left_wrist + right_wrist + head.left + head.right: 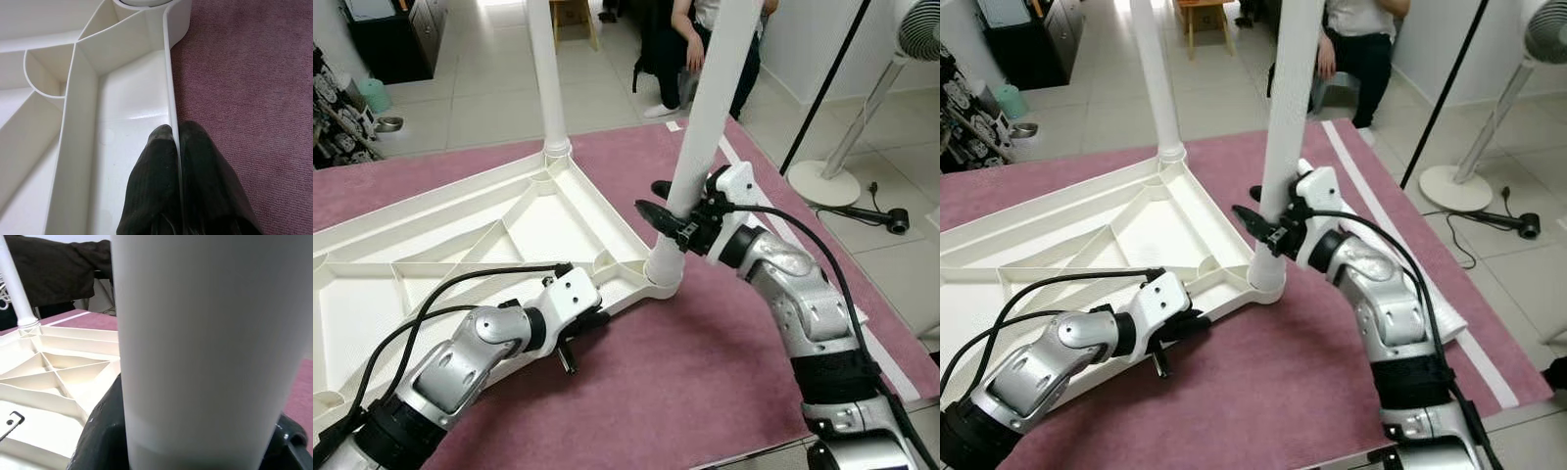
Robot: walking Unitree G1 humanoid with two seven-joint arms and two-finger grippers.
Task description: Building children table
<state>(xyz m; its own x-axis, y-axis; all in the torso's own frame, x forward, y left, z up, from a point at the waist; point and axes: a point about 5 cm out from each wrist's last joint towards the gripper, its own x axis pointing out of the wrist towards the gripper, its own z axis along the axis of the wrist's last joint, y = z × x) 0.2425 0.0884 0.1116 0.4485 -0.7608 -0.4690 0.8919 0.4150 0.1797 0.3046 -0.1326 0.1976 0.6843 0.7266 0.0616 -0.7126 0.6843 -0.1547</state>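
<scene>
White ribbed plastic tabletop [460, 235] lay upside down on the mauve carpet [705, 362], two white tube legs standing in its corner sockets. My right gripper [664, 201] clasped the nearer leg [710, 108] just above its socket. My left wrist view revealed my left gripper [177, 142] pinching the tabletop's thin edge wall.
</scene>
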